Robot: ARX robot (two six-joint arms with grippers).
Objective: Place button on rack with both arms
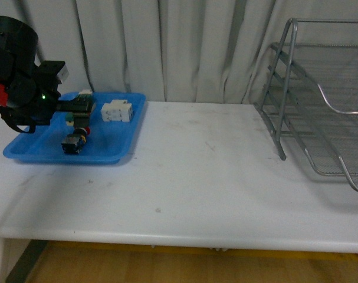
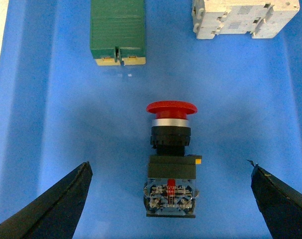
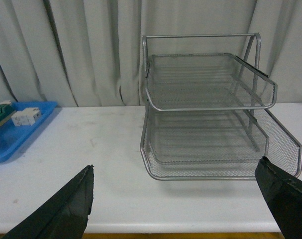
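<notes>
The button (image 2: 170, 164) lies on its side in the blue tray (image 2: 46, 99), its red cap facing away from my left gripper (image 2: 169, 167). That gripper hangs open just above it, one black finger (image 2: 66, 199) on either side and neither touching. In the front view the button (image 1: 74, 141) sits at the tray's near side under the left arm (image 1: 25, 88). The silver wire rack (image 1: 320, 106) stands at the table's far right. My right gripper (image 3: 176, 164) is open and holds nothing, facing the rack (image 3: 205, 99) over the table; this arm does not show in the front view.
A green-and-white block (image 2: 117, 32) and white terminal blocks (image 2: 243, 17) lie in the tray beyond the button. The white table (image 1: 196, 177) stretches between the tray and the rack. A grey curtain (image 1: 184, 47) closes off the back. The table's front edge is near.
</notes>
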